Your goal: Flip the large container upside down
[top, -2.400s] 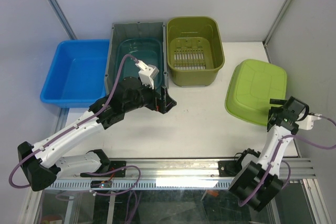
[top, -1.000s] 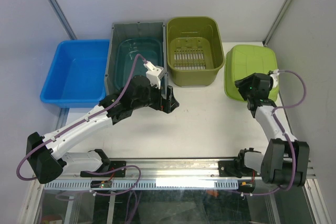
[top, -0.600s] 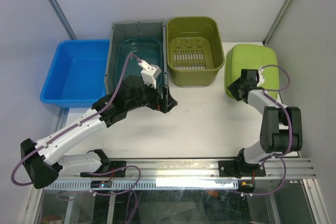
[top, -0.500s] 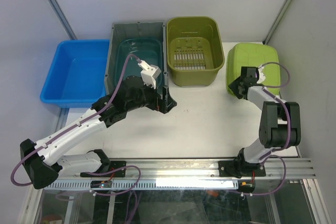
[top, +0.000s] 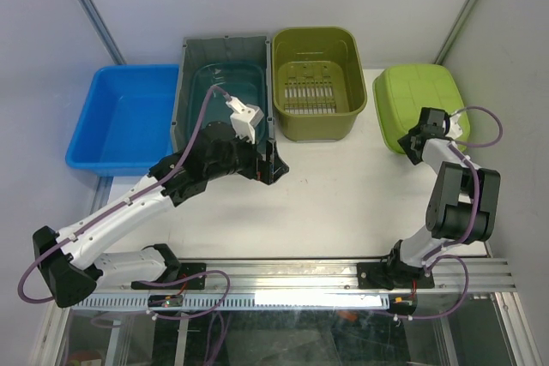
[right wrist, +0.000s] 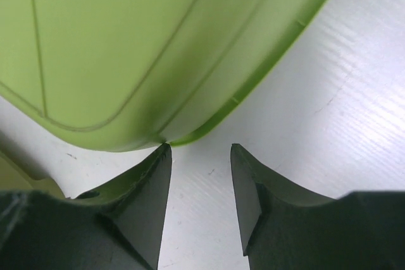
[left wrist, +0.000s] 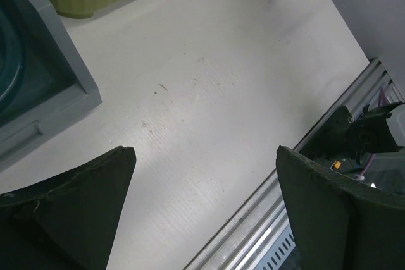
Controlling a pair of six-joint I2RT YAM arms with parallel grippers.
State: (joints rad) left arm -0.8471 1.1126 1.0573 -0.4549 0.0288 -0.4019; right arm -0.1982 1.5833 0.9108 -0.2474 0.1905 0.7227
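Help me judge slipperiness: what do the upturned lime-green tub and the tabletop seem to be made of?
Lime-green tub: probably moulded plastic, smooth and slightly glossy; soft sheen, rounded corners, faint moulded lines. Tabletop: white and matte, perhaps corrugated plastic sheet or laminate; fine parallel ridges and small scuffs show.

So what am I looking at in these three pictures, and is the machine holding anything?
Two robot arms are bolted to the near edge of a white table. The wide picture looks down from above. The other two come from a small camera on each wrist, so the dark shapes at the bottom are that arm's own fingers. In a row at the far side sit a blue bin, a grey container, an olive basket and a lime tub lying upside down. The left gripper hangs open over bare table, holding nothing. The right gripper is open too, right beside the tub's rim, with nothing between its fingers.
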